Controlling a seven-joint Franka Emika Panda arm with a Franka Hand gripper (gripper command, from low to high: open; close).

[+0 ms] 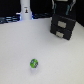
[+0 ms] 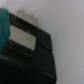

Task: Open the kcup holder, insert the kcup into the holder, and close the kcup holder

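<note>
The black boxy two-drawer kcup holder (image 1: 64, 26) stands on the white tabletop (image 1: 20, 50) toward the exterior view's right, both drawer fronts flush with the body, so the opening step is the one in hand and looks not yet done. The arm's dark gripper (image 1: 62, 6) hangs directly above the holder, its upper part cut off by the frame edge; whether its jaws stand wide or narrow I cannot tell, and nothing is seen between them. The wrist view looks at close range on the holder's black front (image 2: 30, 55), with pale drawer handles on it and the white tabletop beyond.

The tiny round kcup with the bright green top and blue-white rim (image 1: 34, 63) sits alone on the table, well apart from the holder and nearer the camera in the exterior view.

The next move, as I judge it, calls for coming down in front of a drawer, catching its small handle and pulling it straight outward. The handles are small, so alignment will be the hard part, and a light unit may slide instead of opening.

A tall white cylindrical post with black marks (image 1: 24, 12) stands at the back toward the exterior view's left, well clear of the path between kcup and holder
</note>
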